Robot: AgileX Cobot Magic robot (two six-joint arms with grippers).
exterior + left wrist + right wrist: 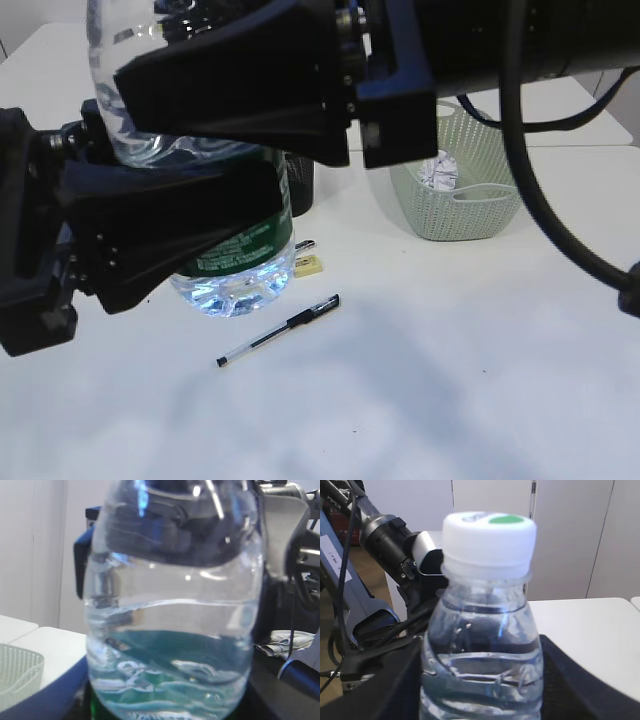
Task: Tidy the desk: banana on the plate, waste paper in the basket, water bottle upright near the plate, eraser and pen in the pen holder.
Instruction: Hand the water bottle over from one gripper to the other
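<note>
- High above the white desk, close to the exterior camera, two black grippers fill the upper left of the view, with the water bottle between them.
- The bottle is clear plastic, part full of water, with a dark green label. Its lower end glints well above the desk surface.
- The left gripper sits low on the bottle, its black jaws on either side of the green label and closed against it.
- The right gripper sits higher, its jaws on either side of the bottle's clear upper body. They appear clamped on it.
- In the left wrist view the bottle fills the frame between the jaws, the water line slightly tilted.
- In the right wrist view the white cap and neck rise between the dark jaws, with the bottle centred between them.
- A pen with a clear barrel and black cap lies flat on the desk, in front of the bottle.
- A small pale-yellow eraser lies just beside the bottle, to its right.
- The sage-green woven basket stands well to the right, with crumpled white paper inside.
- A dark object behind the bottle is mostly hidden.
</note>
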